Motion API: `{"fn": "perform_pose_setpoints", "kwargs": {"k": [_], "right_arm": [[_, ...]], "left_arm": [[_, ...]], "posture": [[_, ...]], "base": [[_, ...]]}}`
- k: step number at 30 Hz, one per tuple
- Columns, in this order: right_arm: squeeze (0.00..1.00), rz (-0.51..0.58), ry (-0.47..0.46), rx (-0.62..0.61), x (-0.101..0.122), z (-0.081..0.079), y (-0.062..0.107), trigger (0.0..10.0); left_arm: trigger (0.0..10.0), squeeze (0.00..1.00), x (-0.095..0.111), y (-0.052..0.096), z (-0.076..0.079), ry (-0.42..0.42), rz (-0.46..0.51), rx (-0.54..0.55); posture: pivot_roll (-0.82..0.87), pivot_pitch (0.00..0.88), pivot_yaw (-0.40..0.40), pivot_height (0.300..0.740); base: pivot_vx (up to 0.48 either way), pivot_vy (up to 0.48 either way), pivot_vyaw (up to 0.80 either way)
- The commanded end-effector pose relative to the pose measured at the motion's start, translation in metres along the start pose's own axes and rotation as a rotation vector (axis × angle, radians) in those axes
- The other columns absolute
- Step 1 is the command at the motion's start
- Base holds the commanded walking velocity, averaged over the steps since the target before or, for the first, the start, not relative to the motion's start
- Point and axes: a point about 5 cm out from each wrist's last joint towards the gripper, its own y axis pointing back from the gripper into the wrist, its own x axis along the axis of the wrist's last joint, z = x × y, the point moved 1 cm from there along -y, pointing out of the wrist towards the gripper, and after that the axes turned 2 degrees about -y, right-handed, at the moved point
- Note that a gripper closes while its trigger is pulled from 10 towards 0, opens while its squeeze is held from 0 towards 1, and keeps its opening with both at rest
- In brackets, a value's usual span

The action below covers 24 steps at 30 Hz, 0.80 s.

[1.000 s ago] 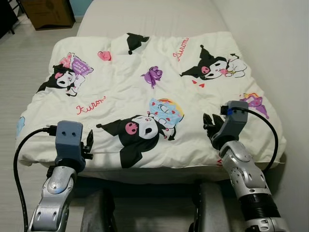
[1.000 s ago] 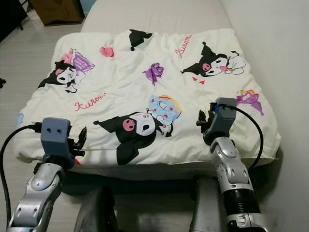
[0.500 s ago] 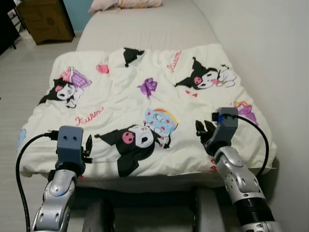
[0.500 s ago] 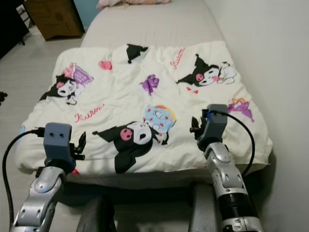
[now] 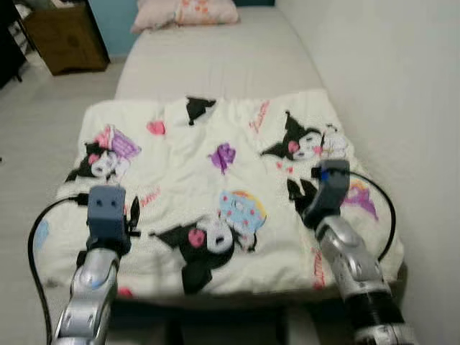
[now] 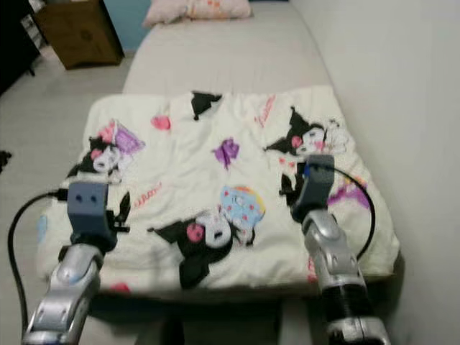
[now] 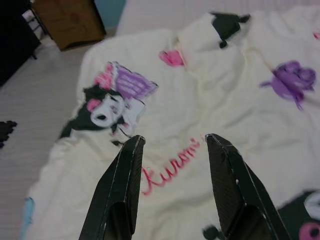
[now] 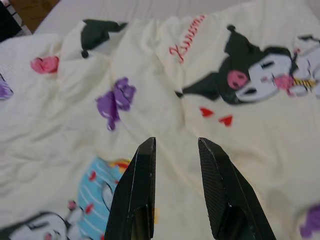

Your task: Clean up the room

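1. The left end effector (image 5: pixel 134 215) and the right end effector (image 5: pixel 301 192) hover over the near part of the blanket (image 5: pixel 215 172), fingers apart, holding nothing.
2. The blanket covers the near half of the bed (image 5: pixel 215 65); the pillow (image 5: pixel 188 12) lies far.
3. The step seems bed-making; next, each should probably grip an edge.

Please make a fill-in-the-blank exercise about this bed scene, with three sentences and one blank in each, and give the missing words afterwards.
1. The cream cartoon-printed blanket covers the near part of the grey ____.
2. The pink pillow lies at the ____ end of the mattress.
3. The left end effector and the right end effector both hover above the blanket with fingers ____.

Missing words: mattress; far; open
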Motion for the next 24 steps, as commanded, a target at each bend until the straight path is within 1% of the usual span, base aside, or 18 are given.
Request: {"fn": "perform_pose_setpoints", "kwargs": {"k": [1,2,3,5,6,8,10,13,19,20,24], "right_arm": [[0.00,-0.009,-0.007,-0.007,-0.007,-0.001,0.001,10.0],[0.00,-0.010,-0.009,-0.002,-0.008,-0.003,0.001,10.0],[0.00,-0.010,-0.016,0.005,-0.009,-0.003,0.002,10.0],[0.00,-0.012,-0.024,0.010,-0.010,-0.004,0.002,10.0],[0.00,-0.008,-0.053,0.020,-0.011,-0.005,0.003,10.0],[0.00,-0.008,-0.053,0.020,-0.011,-0.005,0.003,10.0],[0.00,-0.003,-0.072,0.029,-0.013,-0.006,0.004,10.0],[0.00,-0.006,-0.070,0.030,-0.014,-0.007,0.004,10.0],[0.00,-0.010,-0.072,0.030,-0.017,-0.009,0.004,10.0],[0.00,-0.008,-0.073,0.030,-0.017,-0.008,0.004,10.0],[0.00,-0.004,-0.074,0.032,-0.016,-0.008,0.004,10.0]], "left_arm": [[10.0,0.00,-0.007,0.003,0.000,-0.009,-0.022,0.010],[10.0,0.00,-0.006,0.004,-0.001,0.000,-0.017,0.038],[10.0,0.00,-0.006,0.005,-0.001,0.012,-0.025,0.046],[10.0,0.00,-0.007,0.005,-0.001,0.009,-0.036,0.055],[10.0,0.00,-0.008,0.005,0.000,0.005,-0.054,0.057],[10.0,0.00,-0.008,0.005,0.000,0.005,-0.054,0.057],[10.0,0.00,-0.010,0.006,0.003,-0.002,-0.070,0.050],[10.0,0.00,-0.011,0.007,0.004,-0.014,-0.068,0.041],[10.0,0.00,-0.015,0.010,0.002,-0.031,-0.044,0.036],[10.0,0.00,-0.017,0.011,0.003,-0.033,-0.044,0.031],[10.0,0.00,-0.015,0.011,0.002,-0.038,-0.031,0.051]], "posture": [[0.01,0.120,0.042,0.626],[0.01,0.116,0.040,0.626],[0.01,0.116,0.039,0.626],[0.02,0.115,0.035,0.626],[0.02,0.110,0.032,0.626],[0.02,0.110,0.032,0.626],[0.02,0.101,0.032,0.635],[0.02,0.094,0.034,0.645],[0.00,0.068,0.046,0.665],[0.00,0.066,0.047,0.675],[0.00,0.056,0.049,0.685]], "base": [[0.000,0.000,0.00],[0.000,0.000,0.00],[0.000,0.000,0.00],[0.000,0.000,0.00],[0.000,0.000,0.00],[0.000,0.000,0.00],[0.000,0.000,0.00],[0.000,0.000,0.00],[0.000,0.000,0.00],[0.000,0.000,0.00],[0.000,0.000,0.00]]}}
